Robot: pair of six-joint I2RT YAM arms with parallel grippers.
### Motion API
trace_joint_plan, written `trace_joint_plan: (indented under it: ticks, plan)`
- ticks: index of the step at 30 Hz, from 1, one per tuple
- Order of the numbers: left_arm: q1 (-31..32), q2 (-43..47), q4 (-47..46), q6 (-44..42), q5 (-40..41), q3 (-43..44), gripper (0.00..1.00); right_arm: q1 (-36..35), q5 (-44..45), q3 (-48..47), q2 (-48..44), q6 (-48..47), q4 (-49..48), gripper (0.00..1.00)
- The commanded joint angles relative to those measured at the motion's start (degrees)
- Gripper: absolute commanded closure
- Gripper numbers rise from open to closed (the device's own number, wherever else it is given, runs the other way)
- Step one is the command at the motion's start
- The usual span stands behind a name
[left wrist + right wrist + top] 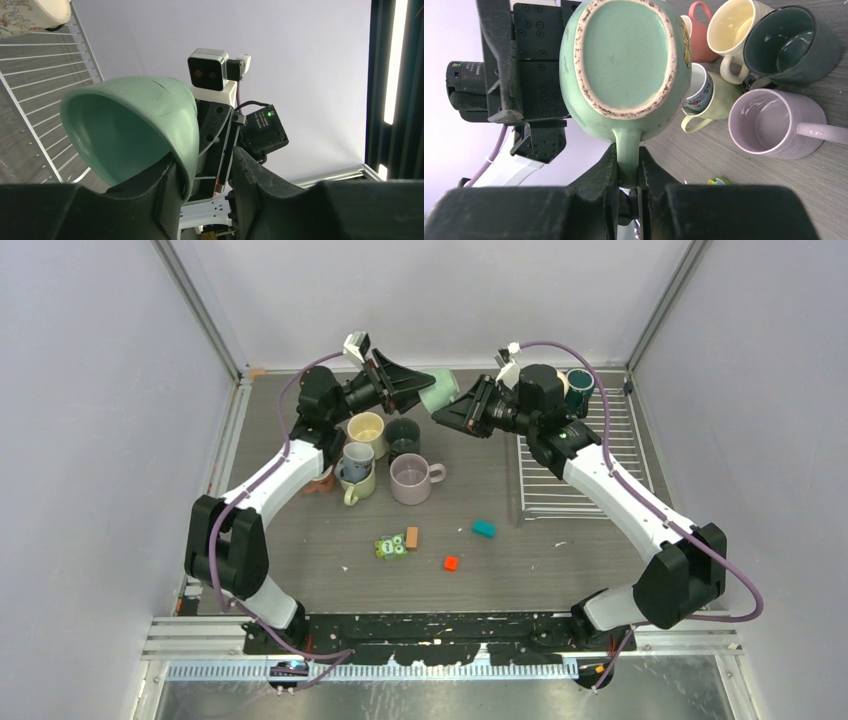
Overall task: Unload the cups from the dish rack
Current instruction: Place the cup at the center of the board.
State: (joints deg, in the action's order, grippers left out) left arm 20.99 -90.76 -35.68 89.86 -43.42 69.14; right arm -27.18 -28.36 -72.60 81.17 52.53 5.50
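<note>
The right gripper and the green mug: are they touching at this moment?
Touching. The right wrist view shows the right gripper with both fingers pressed on the handle of the green mug, and no gap on either side.

teal block | red block | green toy touching orange block
</note>
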Motion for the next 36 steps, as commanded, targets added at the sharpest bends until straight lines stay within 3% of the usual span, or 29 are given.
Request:
trace_joint_plan:
  ticks: [1,4,7,13,14,16,18,20,24,36]
  plan:
    - [0.6,1.4,-1.6,-0.5,-1.8,1.5,0.63,-0.7,-2.0,0.1,-0.2,0.6,-5.3,0.99]
    - [0.7,1.3,-0.9,-0.9,-1.8,1.7,0.76,-0.7,-2.1,0.6,-0.1,0.9,-7.3,0.99]
    - [0.9,1.3,0.4,-1.7,-1.8,2.0,0.98,-1.0,-2.2,1.2,-0.2,0.8,-7.5,0.99]
    - [1.4,1.9,4.9,-5.6,-1.5,3.0,1.0,-1.1,-1.7,2.3,-0.7,0.4,-7.0,0.97]
    - [1.5,2.2,6.0,-6.5,-1.3,3.2,1.0,-1.0,-1.5,2.4,-0.9,0.2,-6.6,0.9]
    - [1.4,2.9,9.0,-9.1,-0.9,3.9,1.0,-1.1,-1.1,2.6,-1.2,-0.2,-6.0,0.59]
    - [1.4,3.8,13.1,-12.3,-0.4,5.0,1.0,-1.1,-0.5,2.7,-1.4,-1.0,-4.0,0.34]
    - [1.5,4.6,17.4,-15.5,0.0,6.2,1.0,-1.1,0.6,2.7,-2.0,-2.0,-1.5,0.19]
    - [1.4,6.1,25.1,-21.6,0.5,8.6,1.0,-1.1,4.6,3.2,-4.4,-4.3,3.7,0.02]
    - [1.9,8.3,52.5,-40.6,4.6,13.8,1.0,-1.0,31.0,2.3,-14.2,-10.2,27.4,0.0]
